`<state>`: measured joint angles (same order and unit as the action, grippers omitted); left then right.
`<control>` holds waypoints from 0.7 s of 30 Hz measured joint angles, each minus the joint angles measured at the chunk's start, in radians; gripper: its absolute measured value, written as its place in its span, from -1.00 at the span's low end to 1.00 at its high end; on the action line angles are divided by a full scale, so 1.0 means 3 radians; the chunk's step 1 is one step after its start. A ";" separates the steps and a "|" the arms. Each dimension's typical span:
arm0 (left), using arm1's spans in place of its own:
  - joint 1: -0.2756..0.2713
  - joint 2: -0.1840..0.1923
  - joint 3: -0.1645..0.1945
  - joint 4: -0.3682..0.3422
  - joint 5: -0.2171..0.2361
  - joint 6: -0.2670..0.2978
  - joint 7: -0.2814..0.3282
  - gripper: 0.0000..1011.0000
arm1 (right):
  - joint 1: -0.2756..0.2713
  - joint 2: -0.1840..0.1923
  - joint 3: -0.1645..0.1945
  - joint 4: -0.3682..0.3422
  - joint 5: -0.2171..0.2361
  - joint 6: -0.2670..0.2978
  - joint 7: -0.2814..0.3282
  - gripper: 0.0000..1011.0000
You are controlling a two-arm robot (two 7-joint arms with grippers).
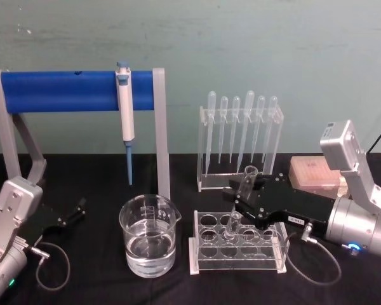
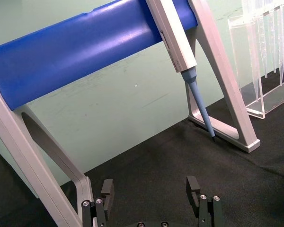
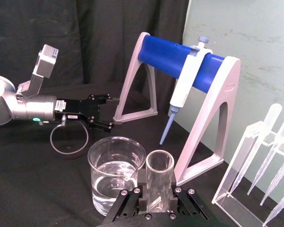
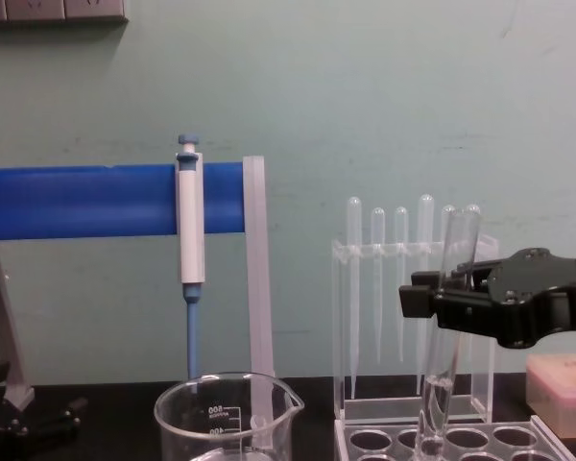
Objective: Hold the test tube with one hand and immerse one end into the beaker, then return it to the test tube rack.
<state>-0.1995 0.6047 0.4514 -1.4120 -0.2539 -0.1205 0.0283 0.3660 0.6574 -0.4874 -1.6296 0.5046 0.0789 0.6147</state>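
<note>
Right black gripper (image 1: 244, 204) is clamped on the clear glass test tube (image 4: 446, 336), its lower end at the clear multi-hole rack (image 1: 238, 244), so this looks like the return step. Next: lower it into the rack hole, then open and let go. Left gripper (image 1: 76, 211) sits parked beyond, fingers apart.

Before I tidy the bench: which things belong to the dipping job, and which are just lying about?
In use: test tube, beaker, right gripper shut on the tube, tube rack.

Lying about: pipettor on blue stand, pipettes, pink box, idle left gripper.
</note>
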 joint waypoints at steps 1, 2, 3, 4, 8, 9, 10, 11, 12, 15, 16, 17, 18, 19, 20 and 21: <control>0.0000 0.0000 0.0000 0.0000 0.0000 0.0000 0.0000 0.98 | 0.0004 -0.0009 -0.0004 0.0014 -0.0006 0.0000 0.0001 -0.55; 0.0000 0.0000 0.0000 0.0000 0.0000 0.0000 0.0000 0.98 | 0.0005 -0.0013 -0.0007 0.0021 -0.0008 0.0000 0.0002 -0.55; 0.0000 0.0000 0.0000 0.0000 0.0000 0.0000 0.0000 0.98 | 0.0008 -0.0020 -0.0011 0.0033 -0.0013 0.0000 0.0003 -0.55; 0.0000 0.0000 0.0000 0.0000 0.0000 0.0000 0.0000 0.98 | 0.0008 -0.0023 -0.0012 0.0039 -0.0016 0.0000 0.0003 -0.55; 0.0000 0.0000 0.0000 0.0000 0.0000 0.0000 0.0000 0.98 | 0.0008 -0.0035 -0.0017 0.0069 -0.0033 0.0000 0.0003 -0.55; 0.0000 0.0000 0.0000 0.0000 0.0000 0.0000 0.0000 0.98 | 0.0006 -0.0036 -0.0020 0.0080 -0.0039 0.0000 0.0003 -0.55; 0.0000 0.0000 0.0000 0.0000 0.0000 0.0000 0.0000 0.98 | 0.0005 -0.0037 -0.0021 0.0085 -0.0042 0.0000 0.0003 -0.55; 0.0000 0.0000 0.0000 0.0000 0.0000 0.0000 0.0000 0.98 | 0.0004 -0.0038 -0.0023 0.0092 -0.0046 0.0000 0.0003 -0.55; 0.0000 0.0000 0.0000 0.0000 0.0000 0.0000 0.0000 0.98 | 0.0004 -0.0039 -0.0024 0.0099 -0.0051 0.0000 0.0004 -0.55; 0.0000 0.0000 0.0000 0.0000 0.0000 0.0000 0.0000 0.98 | 0.0003 -0.0051 -0.0035 0.0131 -0.0065 0.0000 0.0013 -0.55; 0.0000 0.0000 0.0000 0.0000 0.0000 0.0000 0.0000 0.98 | 0.0003 -0.0061 -0.0041 0.0154 -0.0072 -0.0004 0.0020 -0.55; 0.0000 0.0000 0.0000 0.0000 0.0000 0.0000 0.0000 0.98 | 0.0003 -0.0066 -0.0043 0.0166 -0.0076 -0.0008 0.0023 -0.55; 0.0000 0.0000 0.0000 0.0000 0.0000 0.0000 0.0000 0.98 | 0.0004 -0.0072 -0.0046 0.0179 -0.0079 -0.0013 0.0024 -0.55; 0.0000 0.0000 0.0000 0.0000 0.0000 0.0000 0.0000 0.98 | 0.0004 -0.0078 -0.0049 0.0192 -0.0082 -0.0018 0.0026 -0.55; 0.0000 0.0000 0.0000 0.0000 0.0000 0.0000 0.0000 0.98 | 0.0004 -0.0090 -0.0056 0.0216 -0.0088 -0.0025 0.0028 -0.55; 0.0000 0.0000 0.0000 0.0000 0.0000 0.0000 0.0000 0.98 | 0.0004 -0.0096 -0.0059 0.0229 -0.0091 -0.0030 0.0029 -0.55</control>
<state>-0.1995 0.6047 0.4513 -1.4120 -0.2539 -0.1205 0.0283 0.3670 0.6288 -0.5050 -1.5609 0.4774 0.0698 0.6234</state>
